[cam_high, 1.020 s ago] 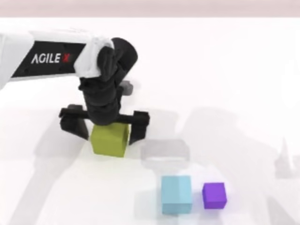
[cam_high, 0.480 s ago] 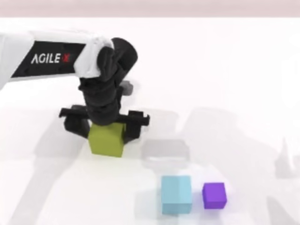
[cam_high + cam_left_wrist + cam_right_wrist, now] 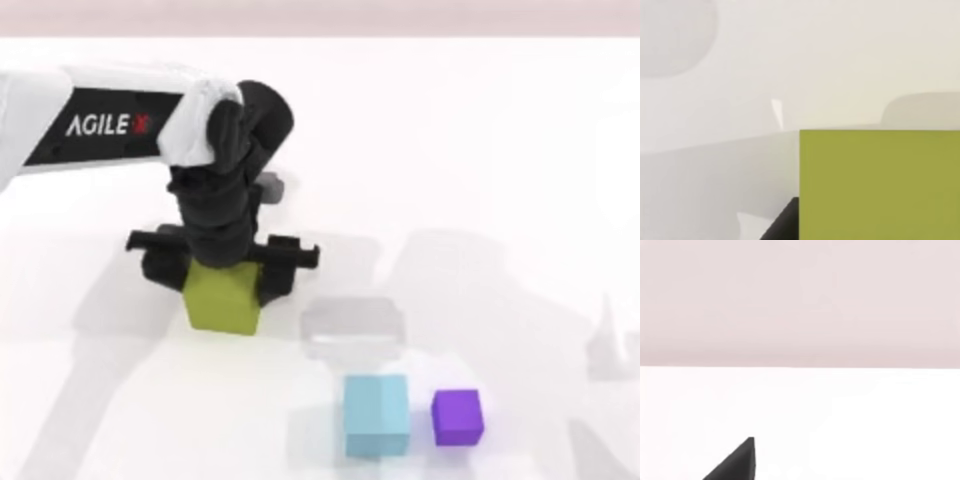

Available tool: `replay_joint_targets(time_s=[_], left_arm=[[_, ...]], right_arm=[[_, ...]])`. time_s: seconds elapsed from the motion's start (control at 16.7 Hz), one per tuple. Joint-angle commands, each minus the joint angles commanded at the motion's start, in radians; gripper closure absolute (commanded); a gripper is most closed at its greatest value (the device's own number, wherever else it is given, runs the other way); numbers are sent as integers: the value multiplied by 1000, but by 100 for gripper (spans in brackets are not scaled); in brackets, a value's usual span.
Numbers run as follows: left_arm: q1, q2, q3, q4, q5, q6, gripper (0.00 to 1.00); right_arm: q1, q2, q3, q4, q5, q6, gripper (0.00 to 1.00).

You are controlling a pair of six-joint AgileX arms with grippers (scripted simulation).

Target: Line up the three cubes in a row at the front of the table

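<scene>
White table (image 3: pixel 480 150) with a pale pinkish strip (image 3: pixel 400 18) along its far edge. Light-blue cube (image 3: pixel 377 415) and small purple cube (image 3: pixel 458 417) sit just beside each other near front edge; olive-green cube (image 3: pixel 222 299) left of them, farther back.

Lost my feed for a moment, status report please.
Left gripper shut on olive-green cube, left of centre. Right arm out of top view. Light-blue cube and purple cube side by side at front. Nothing in between.

I see matte olive-green cube (image 3: pixel 222 303), matte light-blue cube (image 3: pixel 377 414), matte purple cube (image 3: pixel 457 417), smooth white table (image 3: pixel 480 150).
</scene>
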Motion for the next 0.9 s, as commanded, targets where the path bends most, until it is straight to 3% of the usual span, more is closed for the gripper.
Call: replay_joint_targets(time_s=[0.54,0.9], left_arm=[[1,-11,5,-8,-3,2,100],[16,-73,123,-199,-4,-2,100]], right_arm=[[0,0,0,0,0,0,0],[0,0,0,0,0,0,0]])
